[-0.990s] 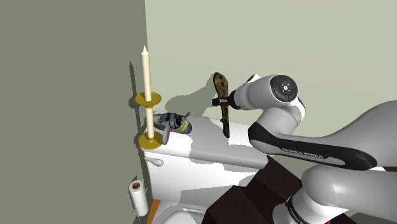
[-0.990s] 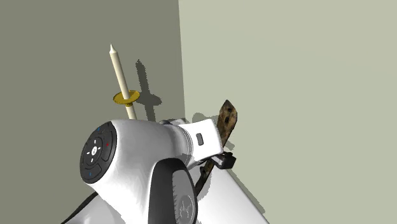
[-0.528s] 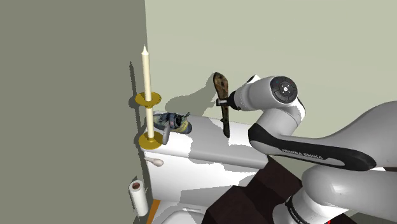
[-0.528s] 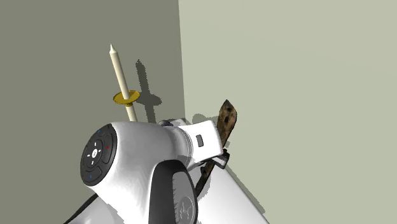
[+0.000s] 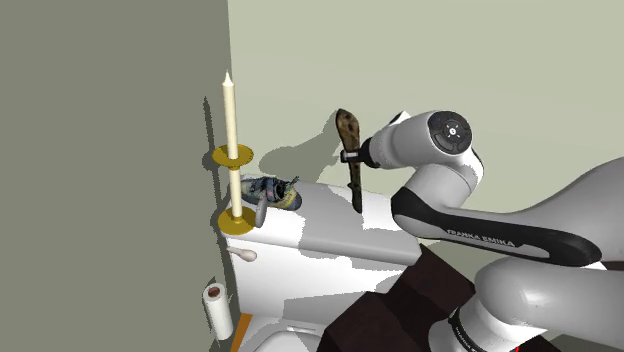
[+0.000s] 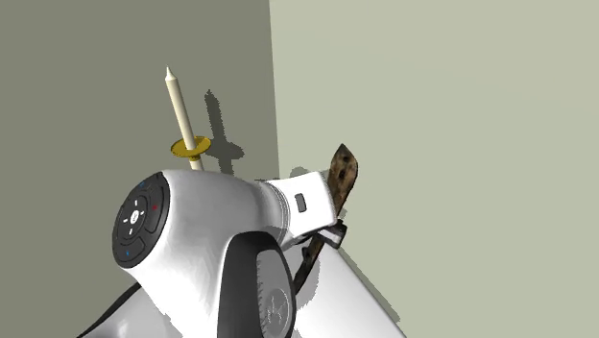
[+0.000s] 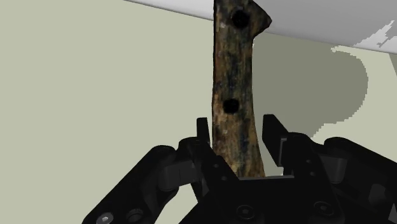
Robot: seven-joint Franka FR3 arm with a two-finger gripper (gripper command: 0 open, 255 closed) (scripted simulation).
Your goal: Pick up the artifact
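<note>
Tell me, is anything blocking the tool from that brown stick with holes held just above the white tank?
Nothing visible does. The tool is right at the artifact, which is held upright just above the white tank by the wall. The candle stands apart, toward the shoulder view's left.

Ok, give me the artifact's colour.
Mottled dark brown artifact with two black holes; wrist view shows it best.

Far end of artifact (image 7: 235, 70) off wrist-view edge, near end behind pincer (image 7: 238, 124); candle (image 6: 179, 106) base behind arm (image 6: 192, 240), 2nd ext. view.
</note>
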